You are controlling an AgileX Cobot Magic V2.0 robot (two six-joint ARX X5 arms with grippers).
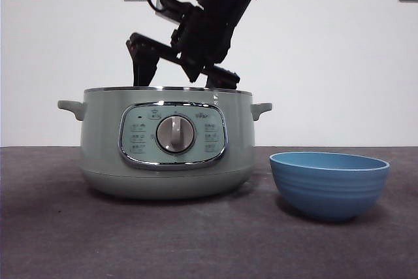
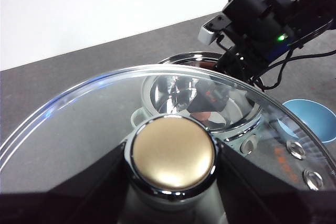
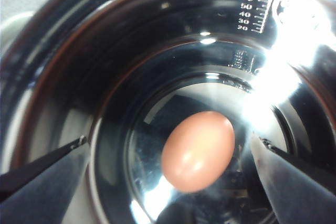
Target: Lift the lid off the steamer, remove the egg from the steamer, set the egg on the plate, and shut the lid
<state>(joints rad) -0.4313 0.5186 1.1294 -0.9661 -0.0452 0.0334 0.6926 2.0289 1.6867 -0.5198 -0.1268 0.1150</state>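
On the dark table, right claw [image 3: 170, 148] wide around the egg [image 3: 198, 150] below steamer [image 1: 166, 145] marks 20–60; left claw [image 2: 170, 156] grips the lid [image 2: 94, 119].

The front camera sits low at bench [image 1: 196, 240] height, facing level and close to the round sage-green electric steamer [image 1: 166, 148]. The left wrist camera looks past a clear glass lid [image 2: 79, 129] at it; the right wrist camera peers straight down inside.
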